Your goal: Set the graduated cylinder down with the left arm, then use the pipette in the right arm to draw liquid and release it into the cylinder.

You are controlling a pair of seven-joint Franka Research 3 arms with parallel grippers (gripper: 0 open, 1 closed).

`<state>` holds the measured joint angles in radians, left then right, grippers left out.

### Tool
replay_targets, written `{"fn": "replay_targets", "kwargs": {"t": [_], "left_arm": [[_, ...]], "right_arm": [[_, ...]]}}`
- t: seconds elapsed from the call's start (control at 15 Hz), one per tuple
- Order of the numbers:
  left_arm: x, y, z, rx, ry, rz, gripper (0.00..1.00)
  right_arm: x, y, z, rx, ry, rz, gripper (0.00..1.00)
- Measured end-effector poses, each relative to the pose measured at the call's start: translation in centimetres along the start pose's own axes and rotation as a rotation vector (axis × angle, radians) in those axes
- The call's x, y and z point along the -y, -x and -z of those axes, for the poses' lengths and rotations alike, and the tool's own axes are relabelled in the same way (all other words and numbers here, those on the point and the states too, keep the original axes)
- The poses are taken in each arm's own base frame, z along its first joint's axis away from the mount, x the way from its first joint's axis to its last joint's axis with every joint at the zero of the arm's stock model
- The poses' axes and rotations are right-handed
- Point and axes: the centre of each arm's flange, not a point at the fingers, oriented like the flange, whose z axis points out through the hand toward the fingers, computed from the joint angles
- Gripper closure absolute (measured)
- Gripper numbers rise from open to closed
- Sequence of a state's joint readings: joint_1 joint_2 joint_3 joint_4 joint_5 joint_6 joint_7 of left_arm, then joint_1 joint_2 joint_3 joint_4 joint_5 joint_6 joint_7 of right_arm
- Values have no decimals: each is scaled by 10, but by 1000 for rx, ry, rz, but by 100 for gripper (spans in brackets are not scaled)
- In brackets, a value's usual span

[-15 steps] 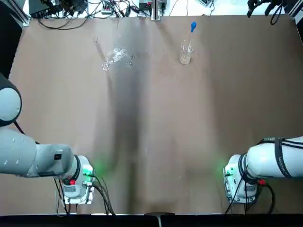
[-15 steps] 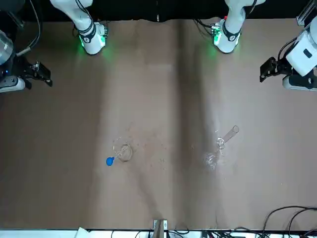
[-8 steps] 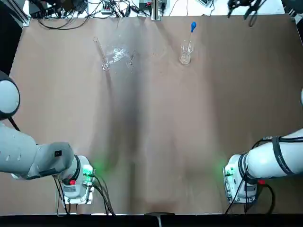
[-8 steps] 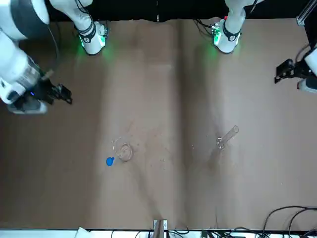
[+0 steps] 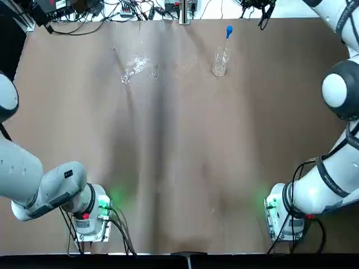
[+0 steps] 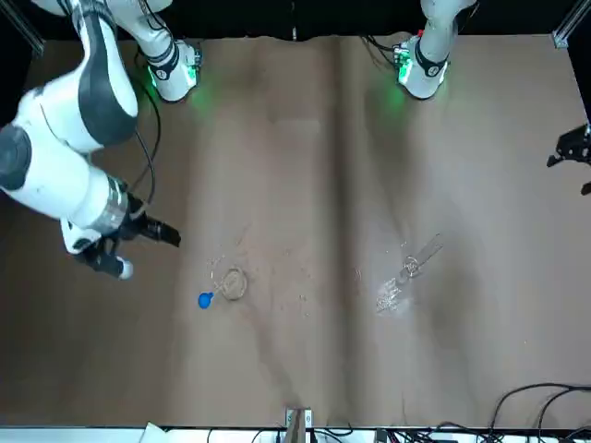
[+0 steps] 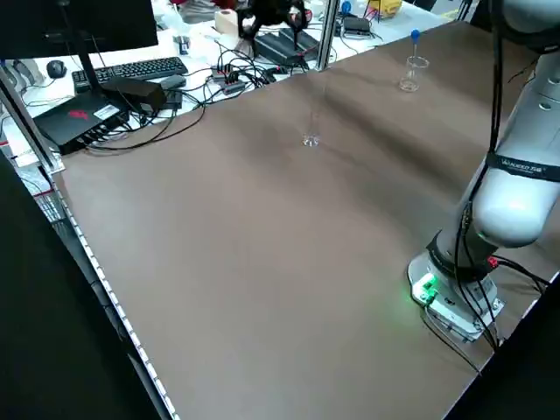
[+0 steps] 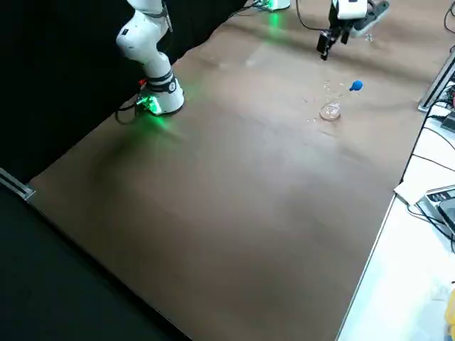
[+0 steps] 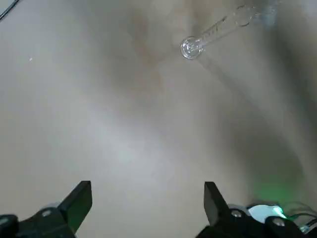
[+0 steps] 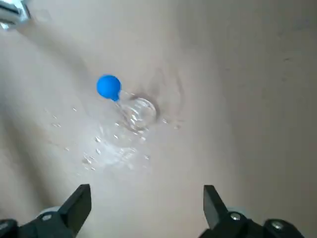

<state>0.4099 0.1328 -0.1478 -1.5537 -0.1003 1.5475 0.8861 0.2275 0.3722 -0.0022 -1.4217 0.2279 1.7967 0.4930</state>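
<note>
The graduated cylinder (image 5: 124, 77) stands upright at the table's far left, its foot and tube also showing in the front view (image 6: 417, 258) and the left wrist view (image 9: 208, 34). The pipette's blue bulb (image 5: 229, 31) sticks up out of a short clear beaker (image 5: 219, 66) at the far middle-right. My right gripper (image 6: 174, 237) hovers open near the beaker, with the pipette (image 10: 108, 86) ahead of its fingers and untouched. Above the table's left side, my left gripper (image 6: 563, 154) hangs open and empty, well away from the cylinder.
Light cast through the glass glints beside the cylinder. Cables and equipment (image 5: 112, 8) line the far edge behind the table. Both arm bases, the left (image 5: 90, 216) and the right (image 5: 283, 216), stand at the near edge, with bare brown tabletop between them.
The right gripper has swung from the table's right side in toward the beaker and pipette. The left gripper has drifted farther out to the left. The glassware has not moved.
</note>
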Motion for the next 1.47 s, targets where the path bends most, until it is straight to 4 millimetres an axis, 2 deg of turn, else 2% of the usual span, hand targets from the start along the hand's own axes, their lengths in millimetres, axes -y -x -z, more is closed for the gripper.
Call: {"fn": "replay_targets", "kwargs": {"t": [0.2,0.47,0.6,0.73,0.87,1.07,1.2,1.4,1.47], "left_arm": [[45,13,-39,-43,80,-33,0],[91,18,-102,-133,193,-99,0],[120,33,-136,-266,266,-195,0],[150,51,-181,-406,318,-280,0],[167,57,-225,-507,357,-334,0],[169,41,-275,-651,422,-376,0],[163,23,-293,-746,430,-449,0],[150,-5,-315,-892,423,-564,0],[136,-22,-336,-955,438,-660,0]], "right_arm": [[11,-20,-34,-26,-57,-91,2],[23,-37,-86,-59,-77,-154,4],[25,-42,-92,-70,-85,-168,5],[26,-46,-93,-91,-99,-179,5],[26,-49,-100,-101,-105,-184,6],[31,-55,-112,-107,-112,-184,9],[32,-59,-120,-108,-113,-185,11],[33,-62,-130,-104,-113,-186,18],[34,-62,-133,-101,-112,-186,21]]}}
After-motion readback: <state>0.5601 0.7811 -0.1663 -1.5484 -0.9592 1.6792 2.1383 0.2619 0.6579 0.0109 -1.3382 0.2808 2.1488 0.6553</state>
